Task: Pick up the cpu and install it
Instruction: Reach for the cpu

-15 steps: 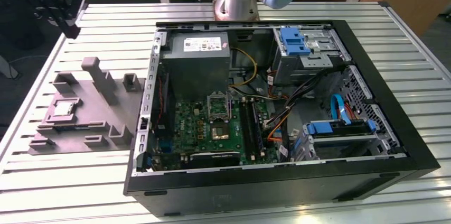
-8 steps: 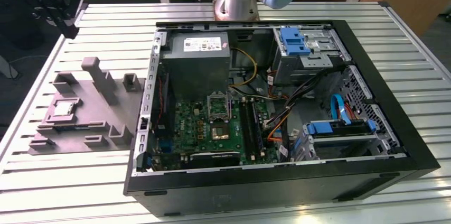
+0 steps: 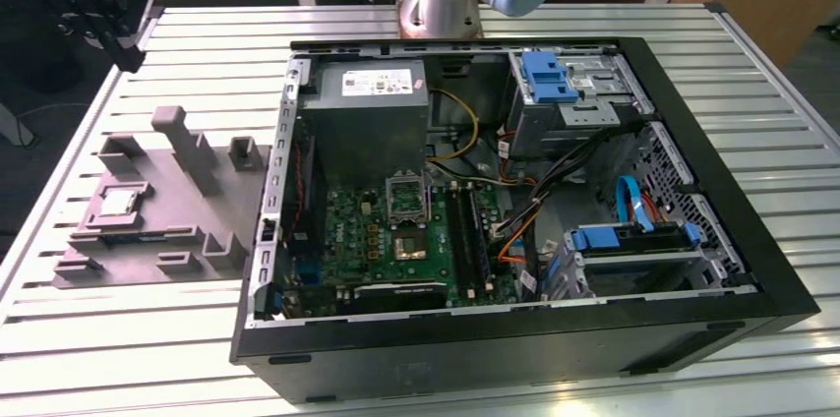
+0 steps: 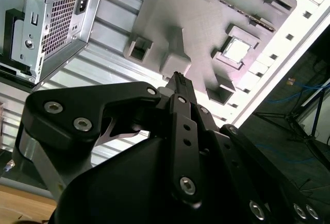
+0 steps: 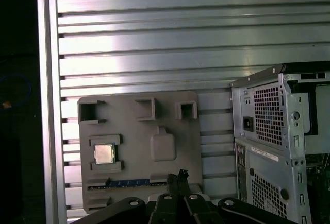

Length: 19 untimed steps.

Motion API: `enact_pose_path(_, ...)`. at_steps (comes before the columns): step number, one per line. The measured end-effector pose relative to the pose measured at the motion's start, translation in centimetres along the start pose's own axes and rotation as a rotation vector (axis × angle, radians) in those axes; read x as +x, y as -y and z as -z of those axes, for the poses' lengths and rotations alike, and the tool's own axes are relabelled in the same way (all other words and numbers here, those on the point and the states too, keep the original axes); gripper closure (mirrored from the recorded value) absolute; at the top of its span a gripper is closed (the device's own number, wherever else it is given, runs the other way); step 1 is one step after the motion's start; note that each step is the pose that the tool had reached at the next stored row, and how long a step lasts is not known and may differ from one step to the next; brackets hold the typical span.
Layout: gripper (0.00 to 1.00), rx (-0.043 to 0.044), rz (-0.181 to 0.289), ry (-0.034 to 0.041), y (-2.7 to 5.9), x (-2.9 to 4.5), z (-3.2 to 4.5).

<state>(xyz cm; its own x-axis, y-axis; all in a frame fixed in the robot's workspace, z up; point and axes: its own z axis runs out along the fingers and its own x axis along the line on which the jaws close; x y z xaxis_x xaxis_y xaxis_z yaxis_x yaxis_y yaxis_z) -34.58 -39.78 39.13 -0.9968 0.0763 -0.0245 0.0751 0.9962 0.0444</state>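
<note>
cpu (image 5: 104,154) not picked, sitting in its square pocket on the grey fixture tray (image 5: 134,131).
Tray lies on the slatted desk (image 5: 154,38) beside the open PC case (image 3: 459,353) (case toward the exterior view's right). Claw (image 5: 180,175) pressed together, holding nothing, hovering over the tray, apart from the cpu.

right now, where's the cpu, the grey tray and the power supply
cpu (image 5: 104,154): first wrist view, middle of its silver top
grey tray (image 5: 135,144): first wrist view, bare flat middle
power supply (image 3: 374,132): exterior view, its grey top face
</note>
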Motion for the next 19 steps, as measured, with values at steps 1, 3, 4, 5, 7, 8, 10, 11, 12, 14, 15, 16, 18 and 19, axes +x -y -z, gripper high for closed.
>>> enact_pose_path(1, 0.89, 0.0000, 0.000, 0.0000, 0.00, 0.00, 0.00)
enact_pose_path(3, 0.89, 0.0000, 0.000, 0.0000, 0.00, 0.01, 0.00)
enact_pose_path(4, 0.89, 0.0000, 0.000, 0.0000, 0.00, 0.03, 0.00)
enact_pose_path(5, 0.89, 0.0000, 0.000, 0.0000, 0.01, 0.03, 0.00)
enact_pose_path(7, 0.89, 0.0001, 0.000, -0.0001, 0.01, 0.09, 0.01)
enact_pose_path(8, 0.89, 0.0000, 0.000, 0.0000, 0.01, 0.12, 0.00)
enact_pose_path(10, 0.89, 0.0000, 0.000, 0.0000, 0.01, 0.20, 0.00)
enact_pose_path(11, 0.89, 0.0000, 0.000, 0.0000, 0.02, 0.25, 0.01)
enact_pose_path(12, 0.89, 0.0000, 0.000, 0.0001, 0.03, 0.29, 0.00)
enact_pose_path(14, 0.89, 0.0000, 0.000, 0.0000, 0.03, 0.39, 0.01)
enact_pose_path(15, 0.89, 0.0000, 0.000, 0.0001, 0.04, 0.44, 0.01)
enact_pose_path(16, 0.89, 0.0000, 0.000, 0.0000, 0.04, 0.48, 0.01)
enact_pose_path(18, 0.89, 0.0000, 0.000, 0.0000, 0.05, 0.56, 0.02)
enact_pose_path(19, 0.89, 0.0000, 0.000, 0.0000, 0.05, 0.58, 0.02)
